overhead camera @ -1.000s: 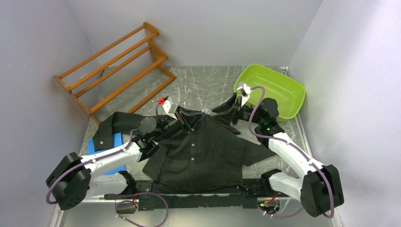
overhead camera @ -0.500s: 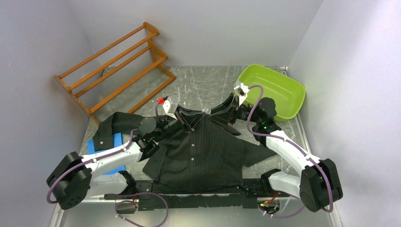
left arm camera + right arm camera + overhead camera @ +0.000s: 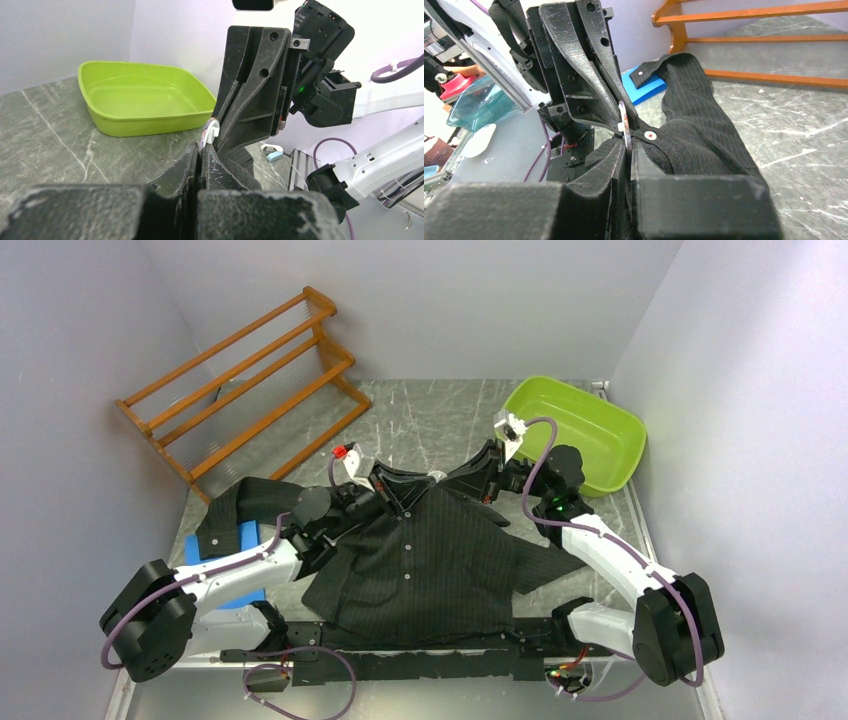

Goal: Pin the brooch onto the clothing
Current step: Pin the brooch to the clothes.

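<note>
The clothing (image 3: 420,560), a black pinstriped shirt, lies spread on the table between the arms. At its collar both grippers meet tip to tip. The brooch (image 3: 436,477) is a thin pale disc seen edge-on (image 3: 209,136) (image 3: 624,120). My left gripper (image 3: 201,150) is shut, the disc standing in its tips. My right gripper (image 3: 628,145) faces it from the other side and is shut on the same disc. Pinstriped fabric (image 3: 696,120) with a small white and red button (image 3: 650,134) lies right against the right fingers.
A green tub (image 3: 580,430) stands at the back right, behind the right arm. A wooden rack (image 3: 240,380) leans at the back left. A blue block (image 3: 235,550) lies under the shirt's sleeve on the left. A small white and blue item (image 3: 272,152) sits on the table.
My right gripper has closed its jaws from half open onto the brooch. The left gripper stayed shut in place.
</note>
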